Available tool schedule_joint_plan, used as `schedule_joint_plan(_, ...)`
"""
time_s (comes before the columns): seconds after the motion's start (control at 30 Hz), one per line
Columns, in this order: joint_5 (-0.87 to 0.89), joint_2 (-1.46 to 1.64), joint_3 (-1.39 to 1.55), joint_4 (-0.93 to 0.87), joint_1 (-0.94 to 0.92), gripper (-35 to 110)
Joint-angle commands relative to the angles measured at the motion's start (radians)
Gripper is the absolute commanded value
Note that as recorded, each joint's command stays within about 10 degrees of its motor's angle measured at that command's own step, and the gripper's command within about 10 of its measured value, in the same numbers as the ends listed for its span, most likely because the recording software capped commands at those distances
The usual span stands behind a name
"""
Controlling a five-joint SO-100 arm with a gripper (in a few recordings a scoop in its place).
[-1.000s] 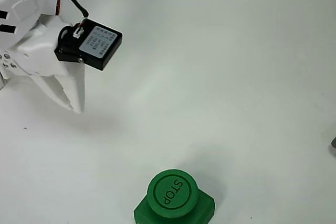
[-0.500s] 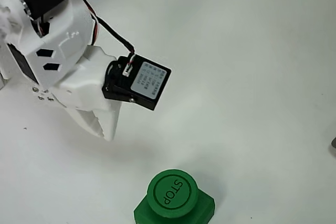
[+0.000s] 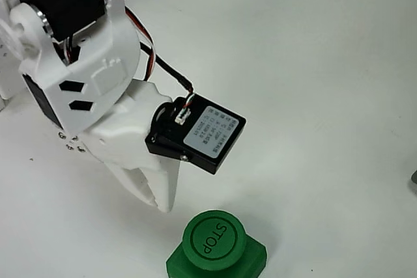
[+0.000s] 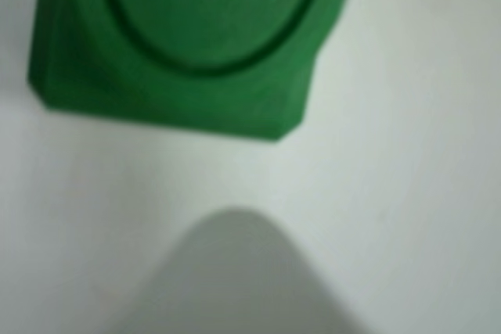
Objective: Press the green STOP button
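The green STOP button [image 3: 214,240] sits on its green base at the bottom edge of the fixed view, "STOP" readable on its round cap. My white gripper [image 3: 163,204] points down just left of and above the button, tip a short way from the cap's rim and not touching it. Its fingers lie together, shut, holding nothing. A black servo with a label [image 3: 199,135] juts from the wrist. In the wrist view the STOP button [image 4: 196,29] is blurred across the top left, and my gripper [image 4: 235,271] shows as a pale blurred tip below it.
The white table [image 3: 313,63] stretches to the right and back of the button. A small dark object [image 3: 414,178] pokes in at the right edge. The arm's white body [image 3: 71,63] takes up the upper left.
The arm has swung rightward and down across the table, bringing the shut gripper from the upper left to just beside the button. The button has not moved.
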State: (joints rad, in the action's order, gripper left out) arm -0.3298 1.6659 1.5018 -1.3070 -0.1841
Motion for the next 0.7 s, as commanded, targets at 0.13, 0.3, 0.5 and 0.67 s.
schedule_joint_plan(0.13,0.009,-0.092,-0.291,-0.100,-0.020,0)
schedule_joint_plan(0.3,0.011,-0.178,-0.429,-0.143,-0.009,0)
schedule_joint_plan(0.5,0.008,-0.325,-0.598,-0.253,-0.009,0)
schedule_joint_plan(0.67,0.009,-0.488,-0.745,-0.385,0.000,0)
